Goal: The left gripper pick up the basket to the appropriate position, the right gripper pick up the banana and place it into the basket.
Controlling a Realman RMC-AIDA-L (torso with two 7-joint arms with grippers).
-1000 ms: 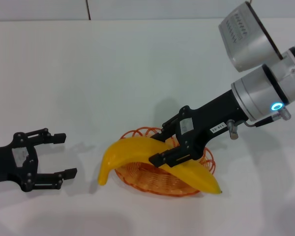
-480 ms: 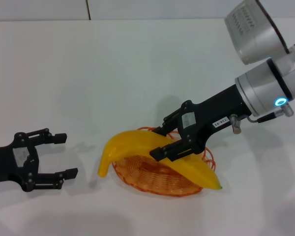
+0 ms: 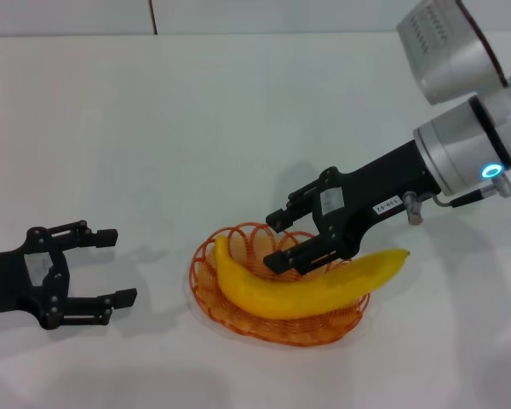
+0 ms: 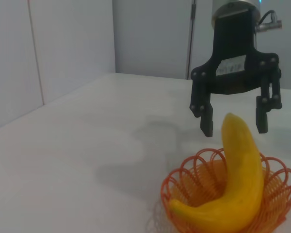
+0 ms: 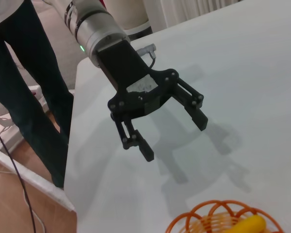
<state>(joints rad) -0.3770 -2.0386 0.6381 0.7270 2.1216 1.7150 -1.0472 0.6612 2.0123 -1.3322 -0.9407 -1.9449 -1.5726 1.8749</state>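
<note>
The orange wire basket (image 3: pixel 206 274) sits on the white table in front of me. The yellow banana (image 3: pixel 307 287) lies in it, one end jutting past the rim on the right. My right gripper (image 3: pixel 274 242) hangs open just above and behind the banana, holding nothing. The left wrist view shows the same: right gripper (image 4: pixel 234 127) open over the banana (image 4: pixel 238 179) in the basket (image 4: pixel 184 187). My left gripper (image 3: pixel 117 265) rests open at the left, well apart from the basket. The right wrist view shows the left gripper (image 5: pixel 174 137), the basket rim (image 5: pixel 203 216) and a banana tip (image 5: pixel 248 225).
The white table (image 3: pixel 196 128) spreads around the basket. In the right wrist view its edge (image 5: pixel 72 160) runs past the left arm, and a person's legs (image 5: pixel 19 97) stand beyond it.
The right gripper held the banana tilted over the basket; it has opened, and the banana now lies in the basket, turned around. The left gripper has stayed put.
</note>
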